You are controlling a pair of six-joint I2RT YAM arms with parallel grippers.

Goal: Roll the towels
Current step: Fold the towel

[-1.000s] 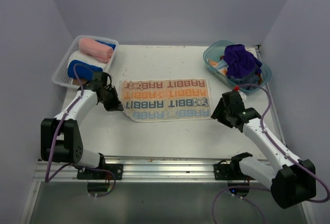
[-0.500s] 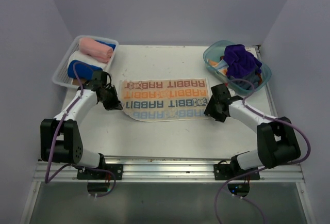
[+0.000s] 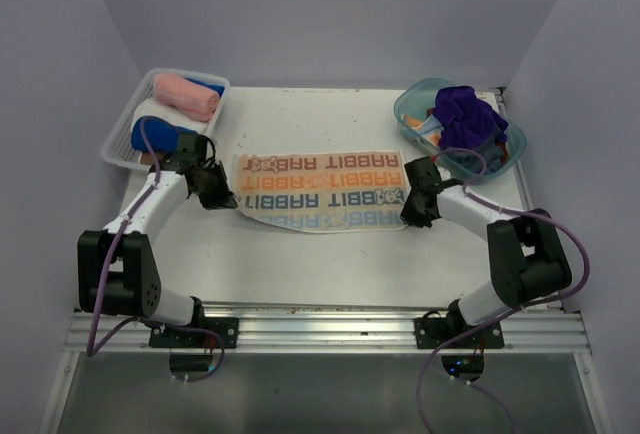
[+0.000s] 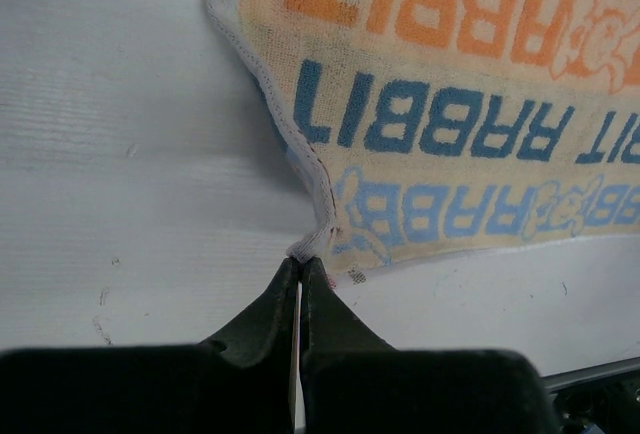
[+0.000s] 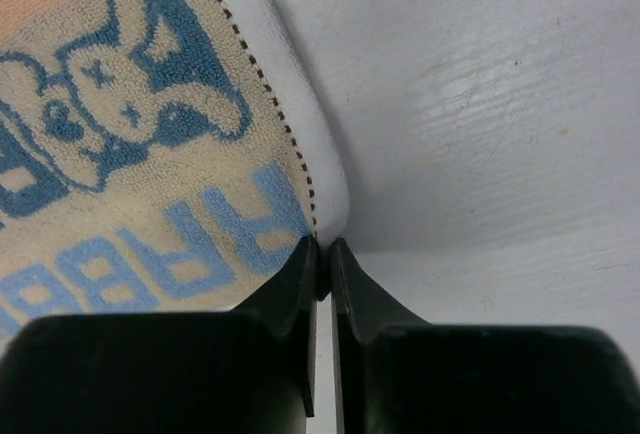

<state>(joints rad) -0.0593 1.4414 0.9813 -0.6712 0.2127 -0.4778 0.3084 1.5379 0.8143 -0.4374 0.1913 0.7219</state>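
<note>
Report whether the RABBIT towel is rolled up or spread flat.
Spread flat. The RABBIT towel lies open on the table, all lettering rows showing; the left gripper and right gripper pinch its near corners.

L gripper [image 4: 300, 266] jaws pinched shut, R gripper [image 5: 322, 246] same, both arms stretched fwd, wrists low

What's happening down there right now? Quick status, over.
Left gripper shut on RABBIT towel, near left corner. Right gripper shut on its right edge. Towel flat, not yet rolled. Nothing lying on it.
</note>
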